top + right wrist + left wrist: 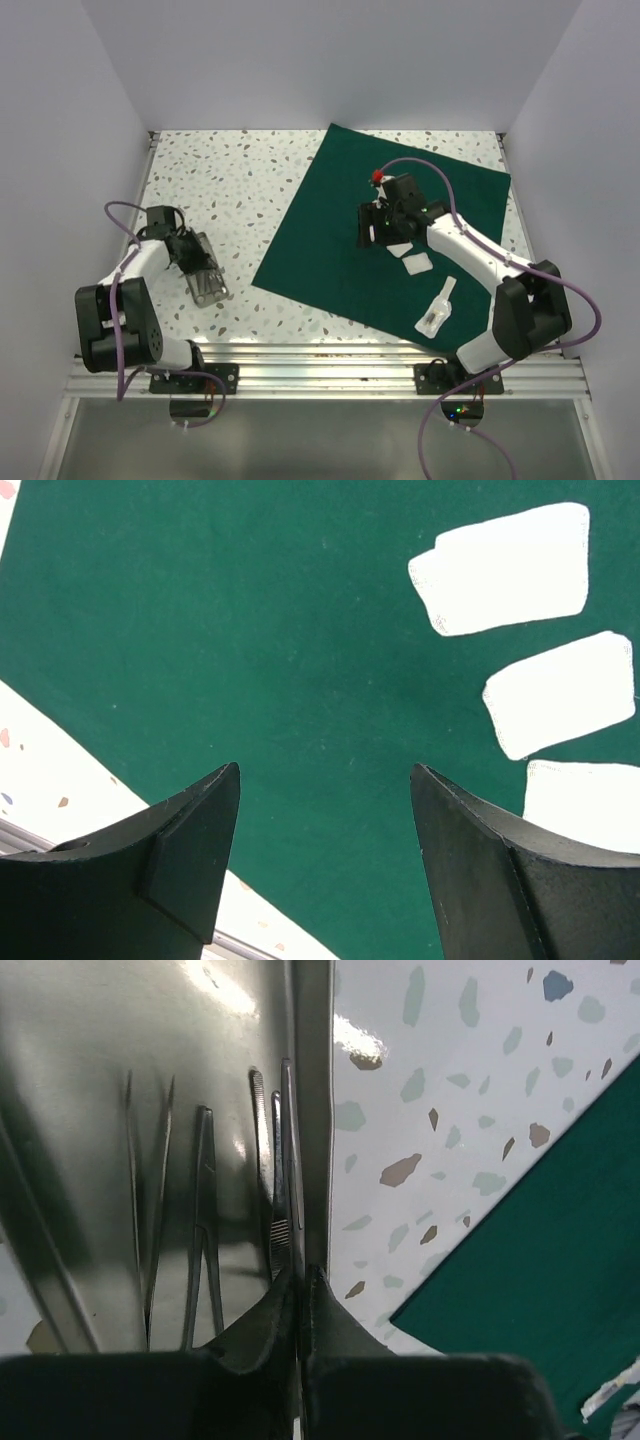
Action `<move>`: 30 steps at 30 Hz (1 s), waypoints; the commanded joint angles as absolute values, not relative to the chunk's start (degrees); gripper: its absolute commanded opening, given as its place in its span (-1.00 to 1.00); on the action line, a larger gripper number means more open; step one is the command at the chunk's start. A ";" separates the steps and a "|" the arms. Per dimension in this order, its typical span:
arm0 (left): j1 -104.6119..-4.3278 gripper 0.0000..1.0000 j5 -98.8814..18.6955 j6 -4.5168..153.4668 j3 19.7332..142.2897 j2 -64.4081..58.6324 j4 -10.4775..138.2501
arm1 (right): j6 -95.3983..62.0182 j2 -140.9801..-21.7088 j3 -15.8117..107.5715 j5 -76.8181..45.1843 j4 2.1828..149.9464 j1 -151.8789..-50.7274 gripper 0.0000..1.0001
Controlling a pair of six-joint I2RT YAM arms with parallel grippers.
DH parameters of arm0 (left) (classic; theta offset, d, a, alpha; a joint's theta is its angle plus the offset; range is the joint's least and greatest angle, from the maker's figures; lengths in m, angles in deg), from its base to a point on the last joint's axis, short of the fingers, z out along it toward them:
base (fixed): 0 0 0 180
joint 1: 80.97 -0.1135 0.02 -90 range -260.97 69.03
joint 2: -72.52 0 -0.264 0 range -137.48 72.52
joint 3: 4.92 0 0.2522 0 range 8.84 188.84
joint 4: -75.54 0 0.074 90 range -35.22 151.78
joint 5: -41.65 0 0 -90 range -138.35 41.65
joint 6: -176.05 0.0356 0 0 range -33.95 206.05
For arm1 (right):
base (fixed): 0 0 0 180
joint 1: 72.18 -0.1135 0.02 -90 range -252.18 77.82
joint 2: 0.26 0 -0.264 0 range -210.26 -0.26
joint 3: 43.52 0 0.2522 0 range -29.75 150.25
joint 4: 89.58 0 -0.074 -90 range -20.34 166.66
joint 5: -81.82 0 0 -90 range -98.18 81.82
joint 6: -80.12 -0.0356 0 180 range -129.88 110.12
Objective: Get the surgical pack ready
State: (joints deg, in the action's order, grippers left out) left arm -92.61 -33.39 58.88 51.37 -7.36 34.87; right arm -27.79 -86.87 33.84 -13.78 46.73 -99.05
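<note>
The dark green drape (330, 235) lies spread flat on the speckled table; it also shows in the left wrist view (545, 1240) and the right wrist view (300, 630). The small steel tray (212, 290) sits on the table left of the drape. It holds several steel instruments (205, 1210). My left gripper (190, 257) (300, 1278) is shut on a thin steel instrument over the tray. My right gripper (385, 228) (325, 775) is open and empty above the drape. Three white gauze pads (505, 570) lie on the drape just right of it; two show in the top view (417, 263).
A clear plastic packet (437, 308) lies on the drape's near right part. An aluminium rail (320, 360) runs along the table's near edge. White walls close the left, back and right sides.
</note>
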 commanded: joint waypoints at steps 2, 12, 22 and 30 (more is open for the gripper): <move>-93.10 -1.00 -23.92 58.81 49.89 -10.35 42.44 | -26.93 -85.60 33.26 -14.68 49.41 -98.81 0.46; -93.18 -0.78 -24.53 58.81 52.35 -11.51 43.07 | -27.98 -86.22 32.12 -15.91 50.47 -98.72 0.46; -93.71 -0.02 -27.87 56.79 49.80 -6.06 39.46 | -28.68 -86.22 34.32 -15.91 48.98 -98.72 0.46; -93.80 0.09 -28.32 56.70 50.86 2.37 36.64 | -36.50 -84.73 35.02 -4.67 45.64 -97.23 0.43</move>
